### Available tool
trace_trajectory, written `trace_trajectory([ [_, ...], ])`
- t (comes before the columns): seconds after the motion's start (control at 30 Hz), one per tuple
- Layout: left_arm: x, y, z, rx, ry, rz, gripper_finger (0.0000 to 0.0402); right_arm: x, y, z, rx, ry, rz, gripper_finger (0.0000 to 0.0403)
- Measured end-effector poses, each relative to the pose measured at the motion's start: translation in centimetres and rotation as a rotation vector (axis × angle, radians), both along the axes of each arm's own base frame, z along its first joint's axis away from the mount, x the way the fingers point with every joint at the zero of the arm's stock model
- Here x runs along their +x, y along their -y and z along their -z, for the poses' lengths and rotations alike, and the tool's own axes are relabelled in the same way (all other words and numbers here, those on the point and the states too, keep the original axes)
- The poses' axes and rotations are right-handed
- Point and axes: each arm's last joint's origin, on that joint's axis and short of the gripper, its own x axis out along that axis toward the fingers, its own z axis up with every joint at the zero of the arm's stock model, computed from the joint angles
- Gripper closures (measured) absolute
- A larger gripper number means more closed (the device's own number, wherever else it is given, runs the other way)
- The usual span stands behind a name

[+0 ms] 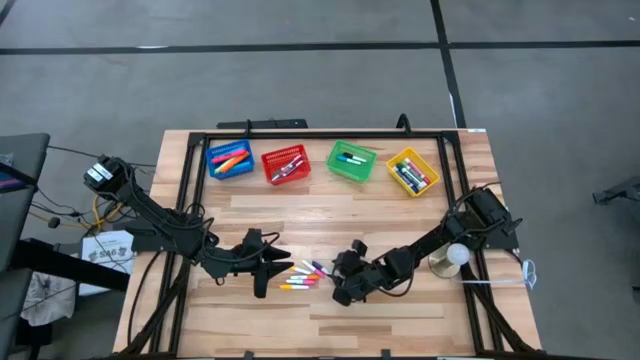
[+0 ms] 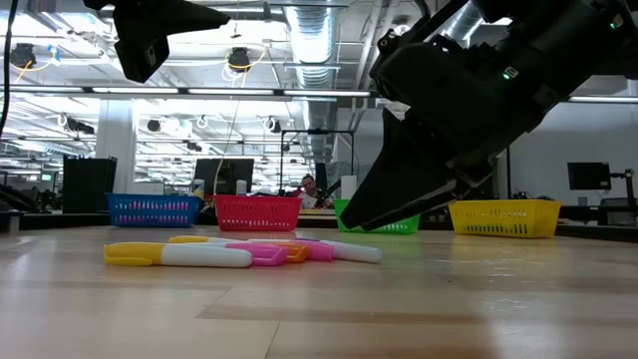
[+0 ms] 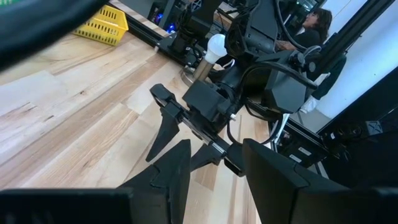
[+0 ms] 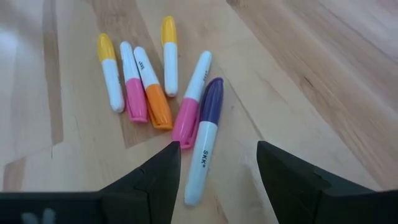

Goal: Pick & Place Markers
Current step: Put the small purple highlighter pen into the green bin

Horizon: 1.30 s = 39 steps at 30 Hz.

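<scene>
Both tools hanging over the loose markers, nothing picked up

Six white-bodied markers (image 4: 161, 81) with yellow, pink, orange and purple caps lie clustered on the light wooden surface (image 1: 400, 210). Right tool (image 4: 214, 168) hovers released just above the purple-capped marker (image 4: 203, 140); left tool (image 1: 272, 268) released beside them.

Left tool (image 1: 268, 268) open, right tool (image 1: 338, 283) open, facing each other

Four small baskets sit in a row at the table's (image 1: 330, 205) 12 o'clock edge: blue (image 1: 230, 160), red (image 1: 285, 165), green (image 1: 351, 161), yellow (image 1: 413, 172). A white bulb (image 1: 457, 254) sits at 3 o'clock.
</scene>
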Motion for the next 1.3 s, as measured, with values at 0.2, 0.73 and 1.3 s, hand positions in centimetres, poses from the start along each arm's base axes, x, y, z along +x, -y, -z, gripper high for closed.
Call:
trace_trajectory([
  [0.2,0.0,0.0,0.0,-0.002,0.0,-0.001,0.0257,0.1,-0.1,0.4,0.017,0.009,0.014,0.02],
  [0.73,0.0,0.0,0.0,-0.032,0.007,-0.006,0.0257,0.0,-0.9,2.6,-0.017,-0.031,-0.005,0.0219],
  [1.3,0.1,-0.1,0.0,-0.003,0.006,-0.005,0.0257,0.1,0.3,1.6,0.121,-0.074,0.063,0.0363],
])
